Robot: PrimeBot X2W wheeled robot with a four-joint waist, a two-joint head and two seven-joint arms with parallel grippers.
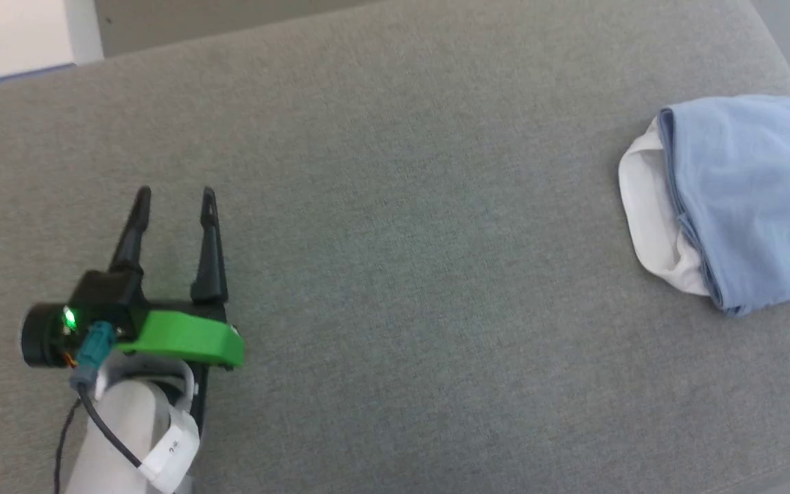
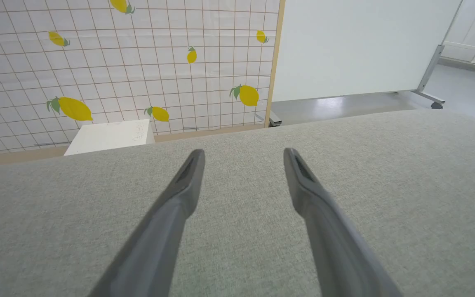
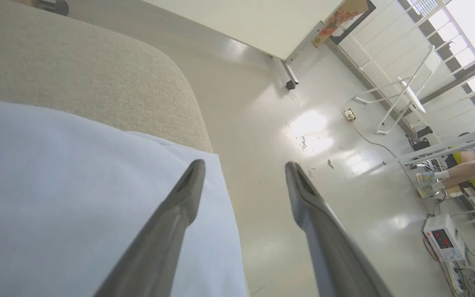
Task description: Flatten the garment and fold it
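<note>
Clearly, the left gripper (image 1: 175,194) is held wide open and empty over the grey padded surface (image 1: 395,274), well apart from the garment (image 1: 751,199), which is laid folded on a white cloth (image 1: 649,206) near the surface's right end. The right gripper (image 3: 244,164) is likewise spread, nothing gripped, above the garment's edge. Marks on the white forearm label (image 1: 174,449) cannot be read.
</note>
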